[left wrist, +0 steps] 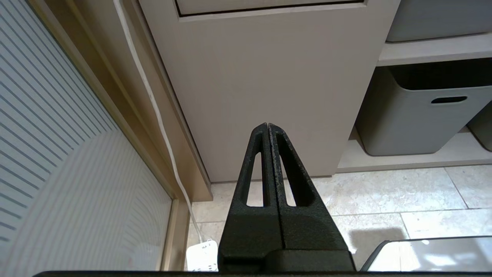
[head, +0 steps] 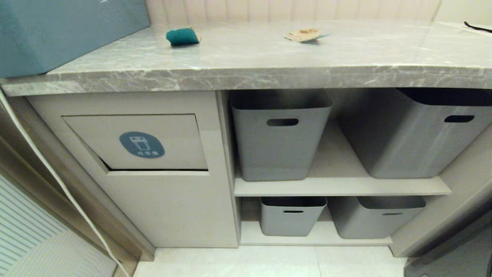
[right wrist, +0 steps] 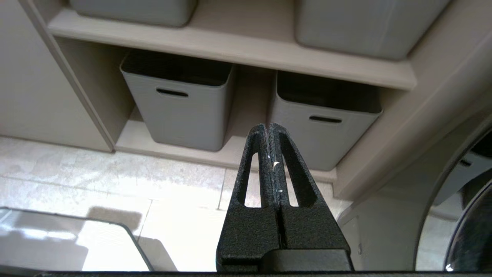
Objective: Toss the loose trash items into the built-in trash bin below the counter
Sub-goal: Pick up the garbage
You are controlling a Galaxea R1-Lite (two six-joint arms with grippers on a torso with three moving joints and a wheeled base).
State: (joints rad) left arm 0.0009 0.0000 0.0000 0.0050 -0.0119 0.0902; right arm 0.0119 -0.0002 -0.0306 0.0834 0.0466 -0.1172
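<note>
Grey marble-patterned tabletop (head: 269,65) with white veining and thick front edge, spanning the head view. On it, toward the left rear, a small card piece (head: 183,36), teal face showing with a tan edge; further right and well apart, a torn brown cardboard scrap (head: 304,34) lying flat. Clear water bottle not seen in any view. Big teal-blue box (head: 57,34) standing at the far left end of the tabletop; thin black strap (head: 476,27) at the far right rear. Below the tabletop, at left, built-in trash bin (head: 138,142): beige cabinet front, rectangular flap tilted slightly with a dark gap along its lower edge, blue oval sticker with white bin icon (head: 142,144) on the flap. To its right, open shelving holding four grey plastic baskets (head: 280,138), two on the upper shelf, two smaller-looking ones below. White cable (left wrist: 153,107) running down the wall left of the cabinet. Left pincer (left wrist: 268,127) closed, fingers pressed together, empty, held low before the cabinet base above the tiled floor (left wrist: 384,192). Right pincer (right wrist: 268,127) likewise closed and empty, held low facing the two lower baskets. Neither arm visible in the head view.
</note>
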